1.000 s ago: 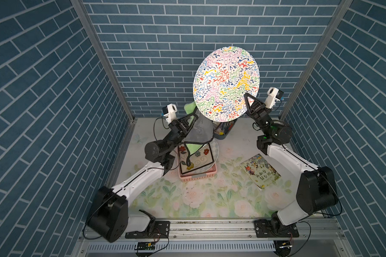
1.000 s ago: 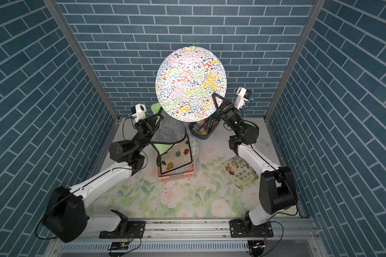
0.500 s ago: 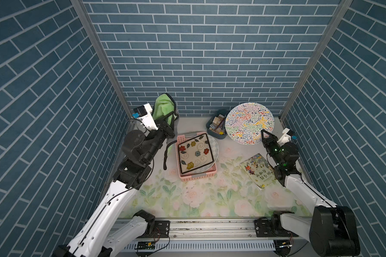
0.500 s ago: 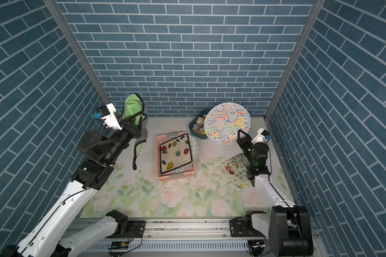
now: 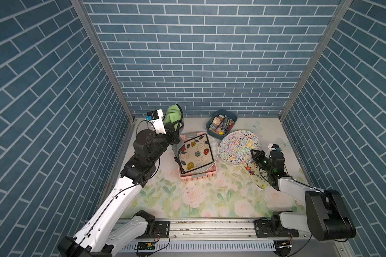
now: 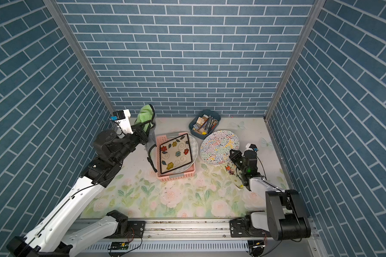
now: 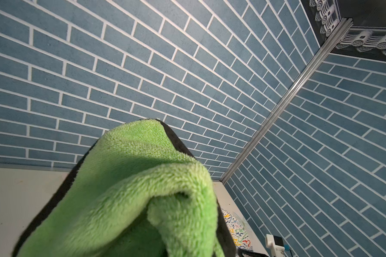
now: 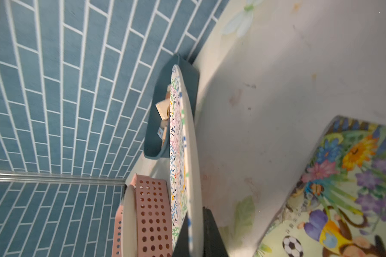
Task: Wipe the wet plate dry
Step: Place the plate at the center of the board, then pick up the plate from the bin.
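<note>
Both top views show our right gripper (image 5: pixel 253 153) clamped on the squiggle-patterned plate (image 5: pixel 239 145), which fans out ahead of its fingertips, and our left gripper (image 5: pixel 176 126) clutching the green cloth (image 5: pixel 172 112) well apart beyond the pink basket (image 5: pixel 196 179), so we judge wiping is over: next, plate must go down on the table.

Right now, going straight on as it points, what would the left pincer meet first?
Probably the back brick wall: the left pincer, shut on the green cloth, aims at it with nothing between.
</note>
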`<action>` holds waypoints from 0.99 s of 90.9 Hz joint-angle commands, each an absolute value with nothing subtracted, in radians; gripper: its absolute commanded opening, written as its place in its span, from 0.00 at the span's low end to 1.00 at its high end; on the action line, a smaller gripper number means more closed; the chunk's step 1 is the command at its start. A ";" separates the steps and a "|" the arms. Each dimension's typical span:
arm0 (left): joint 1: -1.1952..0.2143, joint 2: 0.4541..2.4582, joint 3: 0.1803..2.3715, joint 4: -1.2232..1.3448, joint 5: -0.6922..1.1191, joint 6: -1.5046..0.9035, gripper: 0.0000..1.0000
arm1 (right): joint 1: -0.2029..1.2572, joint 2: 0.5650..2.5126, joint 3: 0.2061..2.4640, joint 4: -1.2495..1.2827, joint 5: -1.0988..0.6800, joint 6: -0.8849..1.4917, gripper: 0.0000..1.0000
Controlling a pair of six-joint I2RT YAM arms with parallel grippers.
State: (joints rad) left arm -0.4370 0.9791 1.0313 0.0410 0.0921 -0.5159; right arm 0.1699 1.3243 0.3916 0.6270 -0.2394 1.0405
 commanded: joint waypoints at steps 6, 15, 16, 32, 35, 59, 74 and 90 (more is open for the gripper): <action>-0.436 0.985 0.997 0.110 0.142 -0.554 0.00 | 0.248 1.400 0.378 0.789 -0.229 1.067 0.00; -0.436 0.989 0.991 0.115 0.145 -0.558 0.00 | 0.287 1.473 0.391 0.780 -0.217 1.058 0.01; -0.436 0.988 0.990 0.115 0.144 -0.556 0.00 | 0.290 1.479 0.391 0.772 -0.215 1.057 0.04; -0.436 0.989 0.989 0.061 0.090 -0.506 0.00 | 0.308 1.496 0.395 0.545 -0.138 1.025 0.84; -0.436 0.989 0.987 0.039 0.069 -0.490 0.00 | 0.308 1.477 0.403 0.493 -0.115 1.008 0.94; -0.434 1.028 1.044 -0.202 -0.189 -0.388 0.00 | 0.306 1.185 0.576 0.101 0.244 0.854 0.99; -0.434 1.080 1.062 -0.296 -0.284 -0.380 0.00 | 0.354 1.178 0.684 0.242 0.015 0.753 0.78; -0.434 1.106 1.040 -0.271 -0.248 -0.397 0.00 | 0.499 1.438 0.966 0.208 -0.330 0.681 0.42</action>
State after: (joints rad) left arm -0.4370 1.0996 1.0389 -0.2581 -0.2291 -0.4057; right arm 0.4068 1.2980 0.8234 0.2512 -0.0929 0.7921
